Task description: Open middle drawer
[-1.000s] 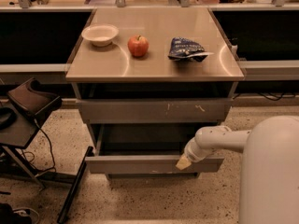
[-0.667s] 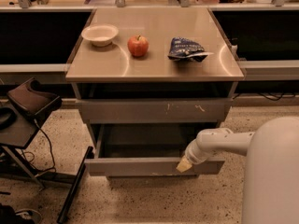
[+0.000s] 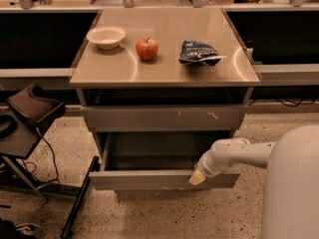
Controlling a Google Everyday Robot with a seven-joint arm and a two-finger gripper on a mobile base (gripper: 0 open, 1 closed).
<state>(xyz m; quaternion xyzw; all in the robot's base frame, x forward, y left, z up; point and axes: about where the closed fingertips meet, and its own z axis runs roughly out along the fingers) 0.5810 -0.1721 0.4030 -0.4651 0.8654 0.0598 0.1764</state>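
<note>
Now, end effector [image 3: 197,177]: pale tip resting against the top edge of the middle drawer [image 3: 149,180] front, toward its 3 o'clock end; whether it is apart or together cannot be told.
arm [image 3: 234,156]: white, reaching in from 3 o'clock.
middle drawer: pulled well out of the cabinet, dark inside, directly at 6 o'clock of the scratched front [image 3: 164,118].
scratched front: flush with the cabinet.
surface [image 3: 164,73]: bowl [image 3: 106,36] at 9 o'clock, apple [image 3: 147,49] mid, blue bag [image 3: 198,53] at 3 o'clock, all apart.
</note>
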